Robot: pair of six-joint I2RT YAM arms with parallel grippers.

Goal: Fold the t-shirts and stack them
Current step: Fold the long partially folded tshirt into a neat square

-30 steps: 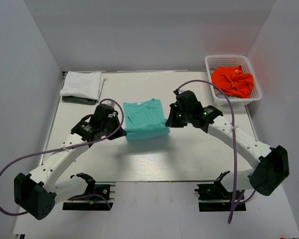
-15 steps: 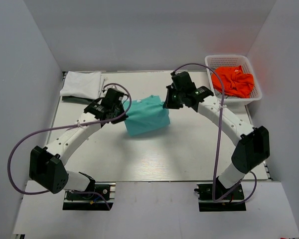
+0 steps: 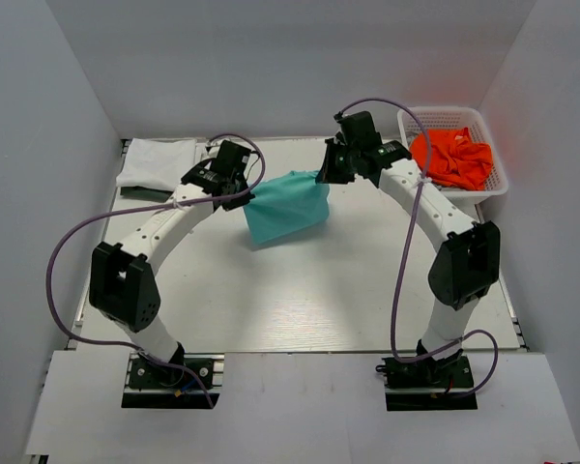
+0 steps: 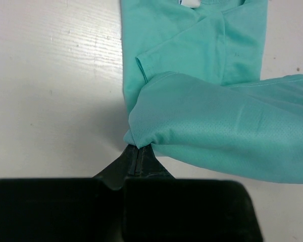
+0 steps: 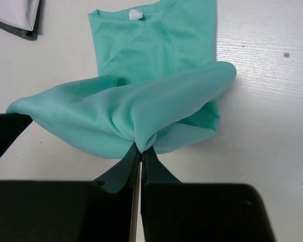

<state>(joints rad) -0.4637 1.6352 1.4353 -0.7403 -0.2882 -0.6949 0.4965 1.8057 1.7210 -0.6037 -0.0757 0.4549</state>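
Observation:
The teal t-shirt [image 3: 288, 206] hangs partly lifted over the middle of the table. My left gripper [image 3: 247, 195] is shut on its left corner, and my right gripper [image 3: 321, 180] is shut on its right corner. In the left wrist view the teal cloth [image 4: 222, 126] bunches at my fingertips [image 4: 136, 149]. In the right wrist view the cloth [image 5: 141, 108] is pinched at my fingertips [image 5: 141, 149], folded over its lower part with the collar label. A folded white t-shirt [image 3: 159, 162] lies on a dark one [image 3: 141, 193] at the back left. The orange t-shirt [image 3: 451, 157] sits crumpled in the basket.
The white mesh basket [image 3: 498, 178] stands at the back right corner. The white-on-dark stack also shows in the right wrist view's top left [image 5: 12, 14]. Purple cables loop from both arms over the table.
Both grippers have moved toward the back of the table, carrying the near edge of the teal t-shirt up and over its far part.

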